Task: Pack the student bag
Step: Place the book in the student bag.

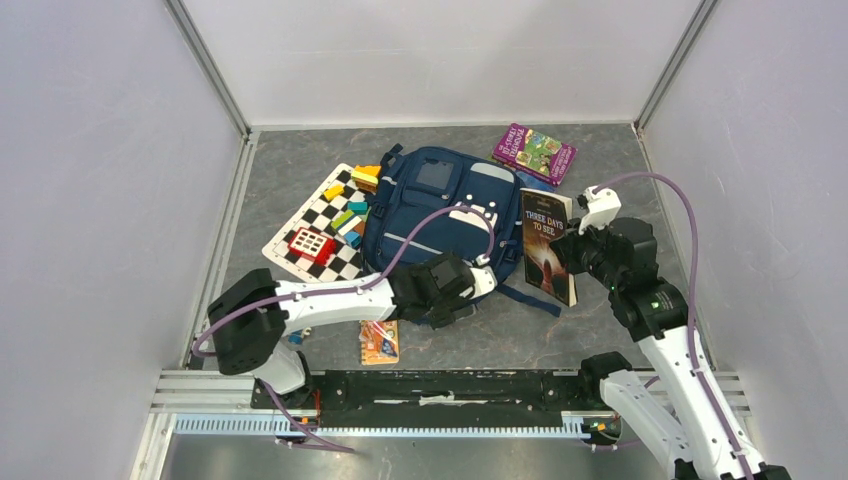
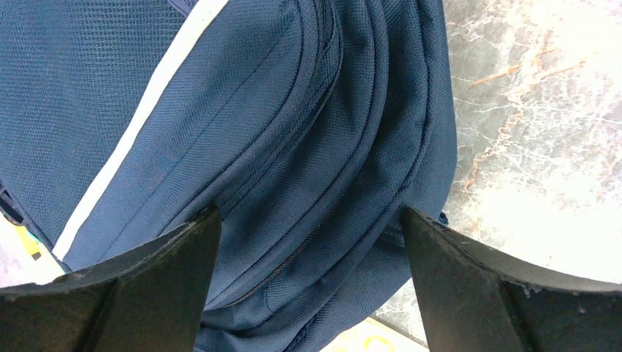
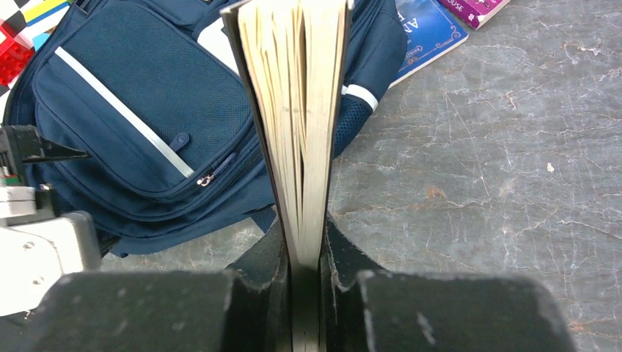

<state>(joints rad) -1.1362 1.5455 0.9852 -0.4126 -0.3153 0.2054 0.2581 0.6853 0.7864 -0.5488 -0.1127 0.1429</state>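
Bag: the navy bag (image 1: 440, 215) lies flat in the middle of the table (image 1: 480, 345), front pockets and grey stripes facing up.
Bag's neighbours: a chequered board (image 1: 345, 262) touches its left side; a dark book (image 1: 547, 245) stands just beside its right side.
Left gripper: the left gripper (image 2: 308, 220) hangs over the bag's near edge with its jaws spread wide. The wrist view shows zip seams and a pale stripe between the fingers (image 2: 169, 271). Whether the tips touch the fabric is hard to tell.
Right gripper: the right gripper (image 3: 308, 242) is clamped on the dark book's right side, its page edges facing the wrist camera. The book is held off the table, its cover showing from above.
Far right: a purple book (image 1: 534, 153) lies flat near the back wall, and a blue book (image 3: 429, 33) sticks out from under the bag's far corner.
Board: coloured blocks sit on it, among them a red one (image 1: 311, 243).
Near edge: a small orange packet (image 1: 380, 342) lies by the arm bases.
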